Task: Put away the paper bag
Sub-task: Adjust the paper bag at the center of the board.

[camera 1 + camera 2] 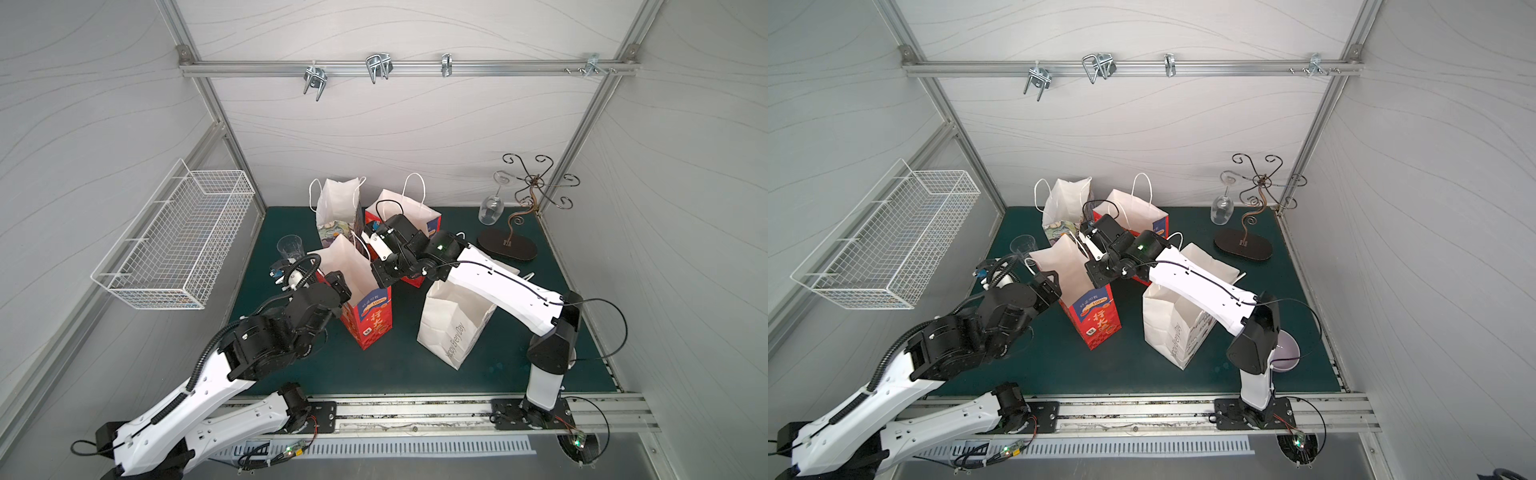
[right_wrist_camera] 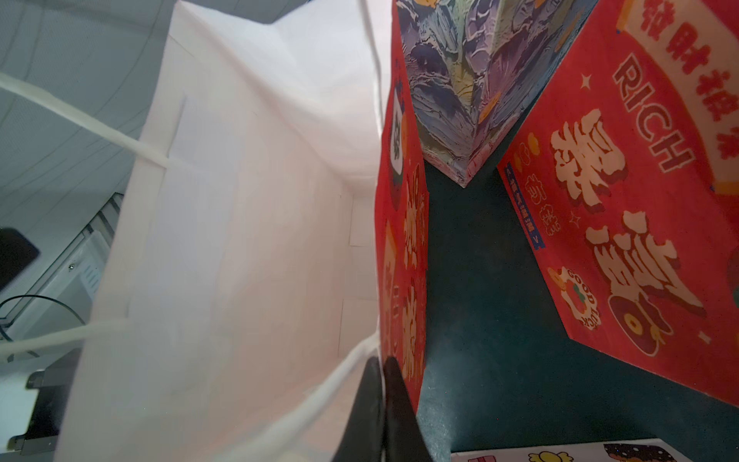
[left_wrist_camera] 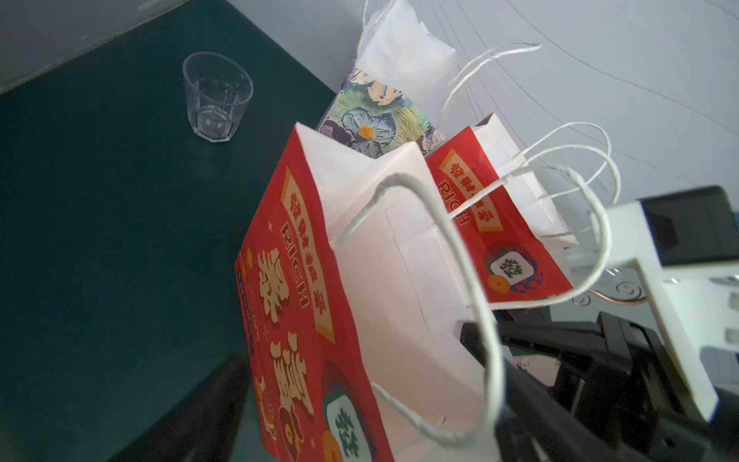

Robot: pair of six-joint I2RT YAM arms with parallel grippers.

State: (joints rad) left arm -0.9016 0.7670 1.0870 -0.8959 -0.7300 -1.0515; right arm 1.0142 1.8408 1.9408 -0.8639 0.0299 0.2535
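The red paper bag stands upright near the middle of the surface with its mouth open. A second red bag and a floral bag stand behind it toward the back edge, and a white bag is toward the right edge.

The right claw is clenched on the top rim of the red bag's far wall, with the paper pinched between its pads. The left claw is released, with its jaws wide beside the near rim and nothing in them. I cannot tell whether it touches the cord handle.

The right wrist view shows a bare white interior, so the bag is probably empty and very light. It is thin, matte printed paper with sharp folded gussets and a flat base. It keeps its box shape standing, but the walls should buckle and crease under a squeeze.

A pinch on one wall will likely let the bag tilt and swing when lifted, and the rim could tear if jerked. The two loops of twisted paper cord are the stronger hold. If the bag is meant for one of the hooks on the back rail, the loops are what must go over it. The cord is rough rather than slippery, but it is thin and springy and could slip out of a slack grip.
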